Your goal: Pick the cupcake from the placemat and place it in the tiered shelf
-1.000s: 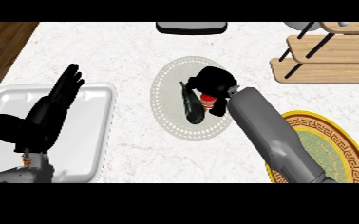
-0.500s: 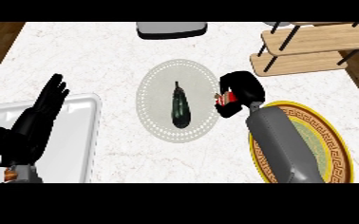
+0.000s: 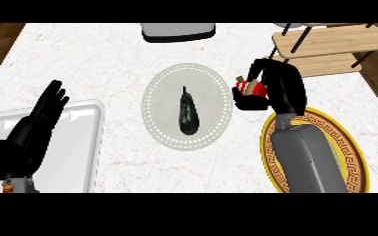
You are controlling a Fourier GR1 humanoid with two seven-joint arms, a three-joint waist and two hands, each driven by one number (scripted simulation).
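Observation:
My right hand (image 3: 278,82) is curled round the cupcake (image 3: 251,87), whose red wrapper and brown top show at the hand's left side. It hovers just right of the round grey placemat (image 3: 164,82), between the mat and the wooden tiered shelf (image 3: 325,50) at the upper right. A dark eggplant (image 3: 188,112) lies in the middle of the placemat. My left hand (image 3: 37,125) rests open at the left, fingers up, over the white tray (image 3: 81,145).
A yellow patterned plate (image 3: 347,152) lies under my right forearm at the lower right. A grey and black container (image 3: 179,31) stands at the counter's far edge. Brown floor shows past the counter's upper left corner.
My right hand lifted the cupcake off the placemat and carried it right toward the shelf. The view has shifted, so the shelf shows farther left.

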